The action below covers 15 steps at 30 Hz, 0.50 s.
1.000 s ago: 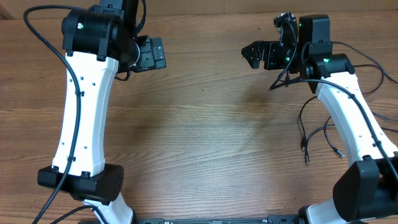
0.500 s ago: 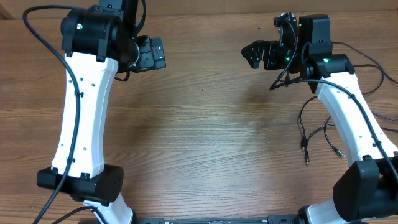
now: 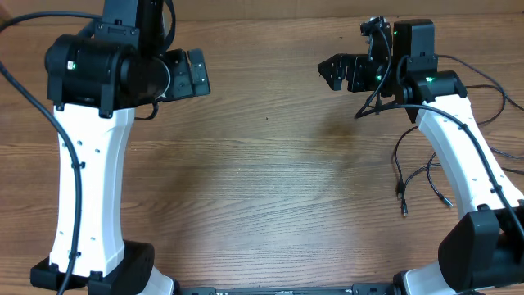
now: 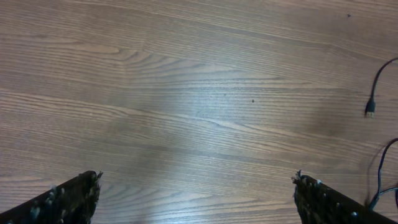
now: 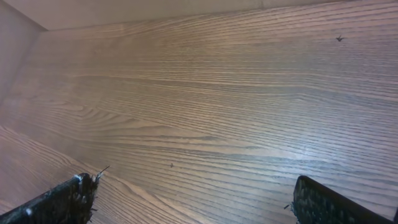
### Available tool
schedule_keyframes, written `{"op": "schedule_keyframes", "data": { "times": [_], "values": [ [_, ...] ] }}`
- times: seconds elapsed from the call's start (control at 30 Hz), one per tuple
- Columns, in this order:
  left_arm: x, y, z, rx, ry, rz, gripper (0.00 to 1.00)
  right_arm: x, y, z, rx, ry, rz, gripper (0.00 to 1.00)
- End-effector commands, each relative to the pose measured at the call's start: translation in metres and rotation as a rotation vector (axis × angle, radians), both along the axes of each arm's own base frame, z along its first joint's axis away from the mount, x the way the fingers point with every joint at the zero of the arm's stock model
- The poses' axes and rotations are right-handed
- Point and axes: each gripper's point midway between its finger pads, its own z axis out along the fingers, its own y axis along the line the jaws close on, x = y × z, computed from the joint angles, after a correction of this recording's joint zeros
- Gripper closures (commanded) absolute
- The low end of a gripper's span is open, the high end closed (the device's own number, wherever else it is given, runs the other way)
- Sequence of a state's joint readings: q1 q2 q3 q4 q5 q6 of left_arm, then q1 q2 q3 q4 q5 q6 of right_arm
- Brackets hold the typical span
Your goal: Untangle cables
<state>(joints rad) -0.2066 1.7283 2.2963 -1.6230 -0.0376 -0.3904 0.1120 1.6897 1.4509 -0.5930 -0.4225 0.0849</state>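
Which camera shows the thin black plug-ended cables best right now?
Overhead: the thin black cables lie spread beside the right arm, several plug ends visible. Left wrist catches only one plug and strands at its right edge; right wrist shows none.

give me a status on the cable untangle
Left gripper open, empty. Right gripper open, empty. Thin black cables with small plugs lie beside white right arm, ungripped. Arm partly covers them.

So only the left arm (image 3: pixel 82 188) moved. It swung off to the left in the overhead view, its lower joint dropped closer to the bottom edge, and the left gripper (image 3: pixel 195 72) got dragged slightly left too.
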Motion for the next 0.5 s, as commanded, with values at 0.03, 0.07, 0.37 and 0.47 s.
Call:
{"op": "schedule_keyframes", "data": {
  "times": [0.03,0.07,0.37,0.47],
  "values": [
    [-0.006,0.004,0.009,-0.016,-0.028,0.011,0.00,0.001,0.001,0.007,0.001,-0.020,0.008,0.00],
    [-0.007,0.004,0.011,-0.016,-0.031,0.011,0.00,0.001,0.001,0.007,0.001,-0.020,0.008,0.00],
    [-0.015,0.000,0.020,-0.022,-0.058,-0.005,0.00,0.001,0.001,0.007,0.001,-0.020,0.008,0.00],
    [-0.019,-0.011,0.021,-0.024,-0.064,-0.037,0.00,0.001,0.001,0.007,0.001,-0.020,0.008,0.00]
  ]
}}
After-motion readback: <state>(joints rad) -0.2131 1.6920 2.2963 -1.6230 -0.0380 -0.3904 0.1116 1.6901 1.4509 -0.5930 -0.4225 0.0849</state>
